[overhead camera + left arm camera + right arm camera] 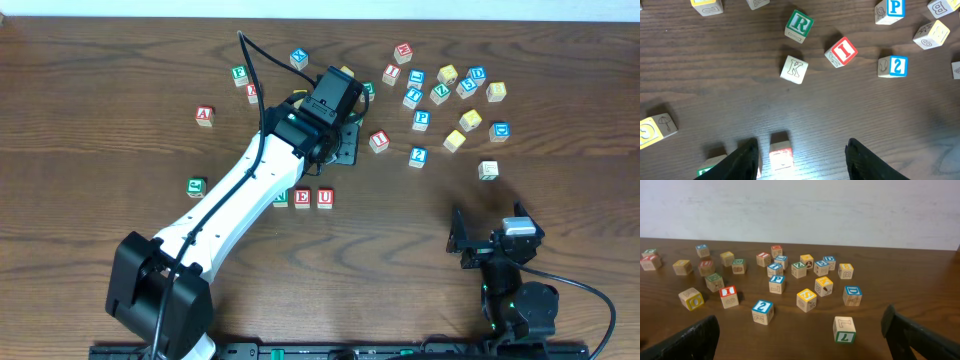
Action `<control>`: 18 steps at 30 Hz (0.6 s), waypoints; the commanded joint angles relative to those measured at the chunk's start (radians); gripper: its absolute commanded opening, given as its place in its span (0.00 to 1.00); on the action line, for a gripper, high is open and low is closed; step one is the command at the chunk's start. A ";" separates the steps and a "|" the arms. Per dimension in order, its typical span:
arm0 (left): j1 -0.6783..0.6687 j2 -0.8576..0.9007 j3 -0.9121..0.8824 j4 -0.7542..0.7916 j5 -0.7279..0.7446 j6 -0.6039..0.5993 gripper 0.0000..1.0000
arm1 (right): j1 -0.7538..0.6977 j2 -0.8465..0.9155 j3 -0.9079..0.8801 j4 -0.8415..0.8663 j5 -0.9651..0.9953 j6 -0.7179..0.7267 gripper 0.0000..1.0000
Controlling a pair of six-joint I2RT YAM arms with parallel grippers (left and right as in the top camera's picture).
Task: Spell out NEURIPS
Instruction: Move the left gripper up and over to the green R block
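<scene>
- The row N (282,197), E (303,197), U (325,197) lies left to right across the table (100,170). The cubes sit just beside one another, letters upright toward the table's near edge, and the left arm partly covers N.
- R (799,25), I (841,51) and P (890,10) lie loose beyond the row, each turned at its own angle.
- The left gripper (802,147) hangs over the table near K (794,69), its jaws partly open and holding nothing. A red cube (781,155) shows low between its fingers (747,160), clear of both.
- The right gripper (800,320) is spread wide and empty, well apart from the cubes.
- The cubes are pale wood with coloured letters and borders. The table is dark, grained wood, and the fingers are matte black.
</scene>
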 commanded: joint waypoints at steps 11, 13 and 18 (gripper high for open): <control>0.001 0.224 0.233 -0.086 -0.021 0.061 0.57 | -0.008 -0.004 -0.001 -0.005 0.001 0.014 0.99; 0.001 0.270 0.286 -0.110 -0.027 0.066 0.58 | -0.008 -0.004 -0.001 -0.005 0.001 0.014 0.99; 0.002 0.328 0.365 -0.136 -0.032 0.100 0.61 | -0.008 -0.004 -0.001 -0.005 0.001 0.014 0.99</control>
